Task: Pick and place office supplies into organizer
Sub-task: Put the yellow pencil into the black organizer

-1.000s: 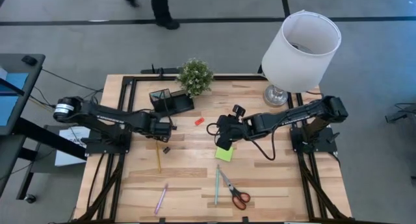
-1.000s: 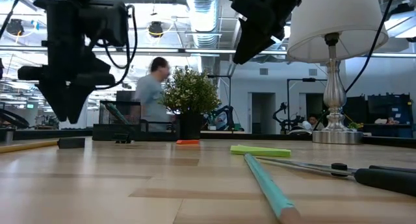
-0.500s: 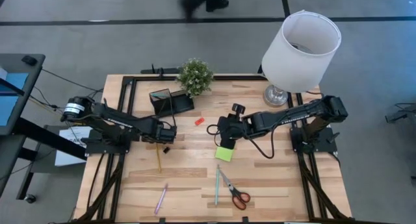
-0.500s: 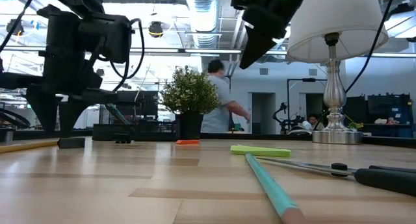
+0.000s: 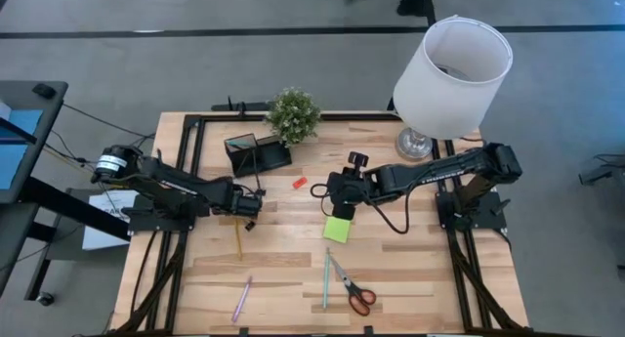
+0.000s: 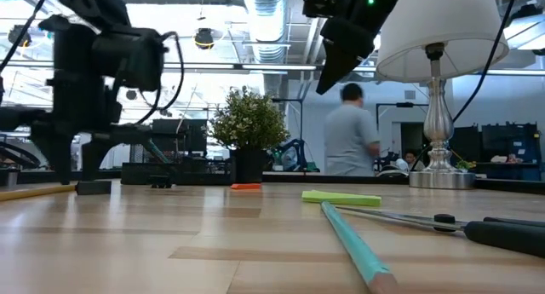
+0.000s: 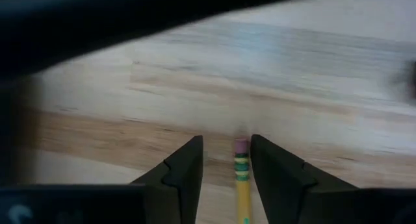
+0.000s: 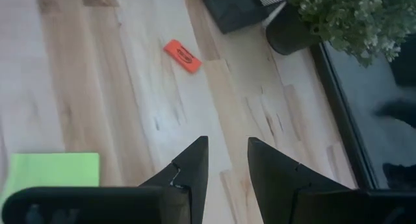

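**Left end effector down at the yellow pencil, right one raised over the sticky notes**

The left end effector [image 5: 248, 206] is low on the worktop [image 5: 391, 269], at the far end of the yellow pencil [image 5: 237, 235]. In the left wrist view its two fingers [image 7: 185, 169] stand a little apart, and the pencil's eraser end [image 7: 241, 149] lies between them. The fingers do not press on the pencil, so nothing is gripped. A tiny black piece [image 5: 249, 225] lies just beside the pencil.

The right end effector [image 5: 332, 202] hangs above the worktop, near the lime-green sticky notes [image 5: 337, 230]. Its fingers [image 8: 188, 165] are slightly open and hold nothing. A small red piece [image 5: 300, 182] lies between the two arms, close to the organizer [image 5: 256, 153].

The organizer is a black tray at the far side of the worktop, just beside the potted plant [image 5: 293, 114]. A thin item stands tilted in it; what kind it is I cannot tell.

At the near side lie the pink pen [image 5: 241, 298], the teal pen [image 5: 326, 275] and the red-handled scissors [image 5: 353, 288]. The teal pen and the scissors are just beside each other. A lamp [image 5: 451, 68] stands at the far right corner. In the low view a person [image 6: 349, 139] shows in the room behind.
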Robot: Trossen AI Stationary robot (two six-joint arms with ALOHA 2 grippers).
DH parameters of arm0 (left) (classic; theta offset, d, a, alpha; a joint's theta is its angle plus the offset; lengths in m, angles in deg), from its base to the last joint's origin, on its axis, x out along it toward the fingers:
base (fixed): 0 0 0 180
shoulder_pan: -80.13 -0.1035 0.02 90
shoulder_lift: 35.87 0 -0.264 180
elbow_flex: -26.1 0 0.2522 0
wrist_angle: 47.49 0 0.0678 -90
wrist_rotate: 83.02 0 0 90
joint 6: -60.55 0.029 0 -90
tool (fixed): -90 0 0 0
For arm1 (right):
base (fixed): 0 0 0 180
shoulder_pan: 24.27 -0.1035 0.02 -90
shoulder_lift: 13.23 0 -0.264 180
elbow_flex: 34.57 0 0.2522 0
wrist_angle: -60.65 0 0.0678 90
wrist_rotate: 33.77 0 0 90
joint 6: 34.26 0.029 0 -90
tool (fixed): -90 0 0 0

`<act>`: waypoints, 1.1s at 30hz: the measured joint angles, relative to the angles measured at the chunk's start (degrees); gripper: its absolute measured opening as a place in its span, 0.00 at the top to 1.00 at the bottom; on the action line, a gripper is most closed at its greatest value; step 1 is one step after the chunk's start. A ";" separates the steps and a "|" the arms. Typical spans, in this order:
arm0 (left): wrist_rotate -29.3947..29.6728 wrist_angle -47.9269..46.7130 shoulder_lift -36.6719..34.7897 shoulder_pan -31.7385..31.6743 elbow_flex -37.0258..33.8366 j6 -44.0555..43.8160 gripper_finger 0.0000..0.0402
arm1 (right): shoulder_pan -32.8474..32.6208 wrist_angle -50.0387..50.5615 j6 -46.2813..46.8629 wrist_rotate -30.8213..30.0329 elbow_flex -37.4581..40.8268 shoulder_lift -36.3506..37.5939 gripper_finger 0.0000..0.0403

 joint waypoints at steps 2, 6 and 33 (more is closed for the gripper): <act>0.62 2.89 -0.30 1.07 -2.16 -1.87 0.69 | 0.66 0.10 0.00 0.00 0.00 0.00 0.75; 2.89 4.00 -0.40 2.95 -3.10 -5.05 0.69 | 1.75 0.07 0.02 0.01 0.00 0.00 0.75; 6.87 4.46 -0.28 3.12 -3.06 -3.26 0.98 | 2.70 0.12 0.00 0.86 0.00 0.00 0.75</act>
